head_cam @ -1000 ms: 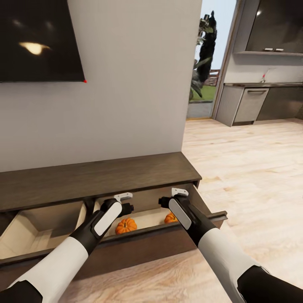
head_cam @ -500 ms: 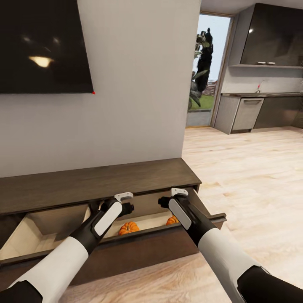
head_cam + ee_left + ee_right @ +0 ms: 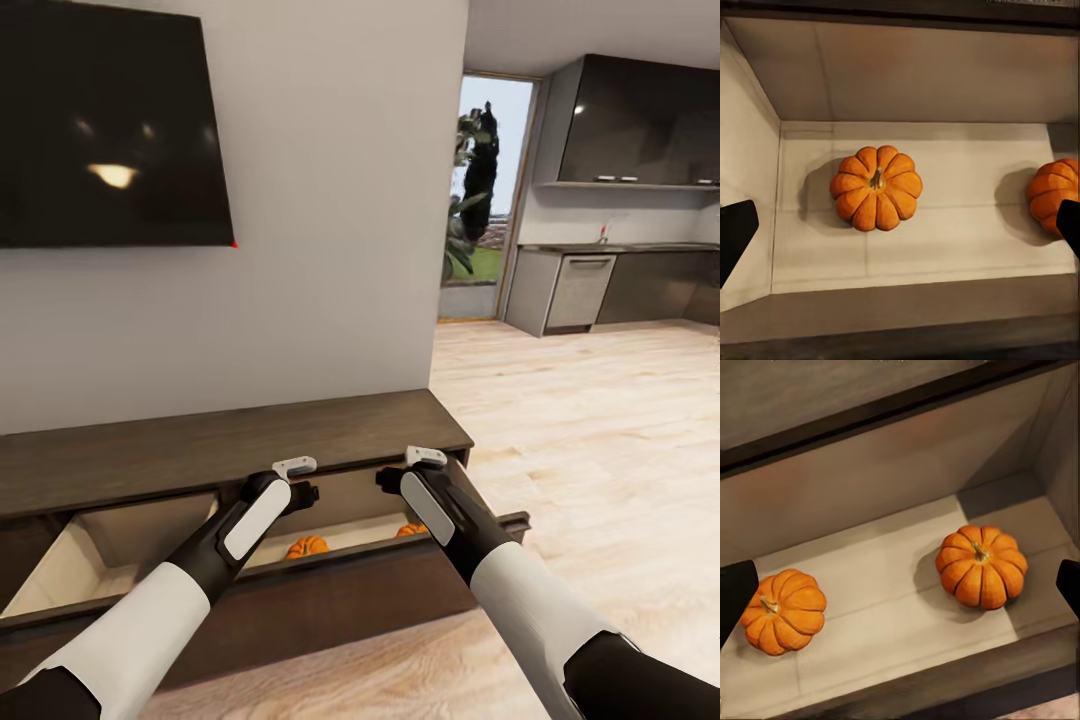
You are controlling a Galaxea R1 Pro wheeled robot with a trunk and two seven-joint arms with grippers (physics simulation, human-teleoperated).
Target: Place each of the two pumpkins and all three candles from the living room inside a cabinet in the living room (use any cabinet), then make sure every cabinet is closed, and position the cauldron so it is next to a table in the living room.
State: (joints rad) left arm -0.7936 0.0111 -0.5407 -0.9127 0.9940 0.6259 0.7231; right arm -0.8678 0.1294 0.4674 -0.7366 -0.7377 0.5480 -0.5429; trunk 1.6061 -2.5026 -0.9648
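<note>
Nearest the camera in the head view, both white-and-black arms reach forward and down over the pulled-out drawers of the cabinet [image 3: 250, 440], the long low dark-brown unit standing against the grey wall. The left pincer [image 3: 296, 478] hangs above the right-hand drawer near its left end, and the right pincer [image 3: 425, 464] hangs above the same drawer near its right end. Each wrist view shows its own dark fingertips [image 3: 735, 236] only at the two opposite edges of the picture, far apart, with nothing between them: both pincers are spread wide and hold nothing.

Below them, the two pumpkins rest on the pale floor of that right-hand drawer, apart from one another. The left pumpkin [image 3: 306, 547] [image 3: 876, 188] [image 3: 783, 611] sits upright, stem up, under the left pincer. The right pumpkin [image 3: 411, 529] [image 3: 982, 565] [image 3: 1054, 196] lies nearer the drawer's right wall, partly hidden by the right arm in the head view. The left-hand drawer [image 3: 110, 545] is also pulled out, its light wooden interior showing.

Above the cabinet a dark television [image 3: 110, 120] hangs on the wall. Farther off to the right, pale wooden floor [image 3: 600, 420] runs to a kitchen with dark grey cupboards [image 3: 640, 120] and a doorway with greenery outside [image 3: 480, 190].
</note>
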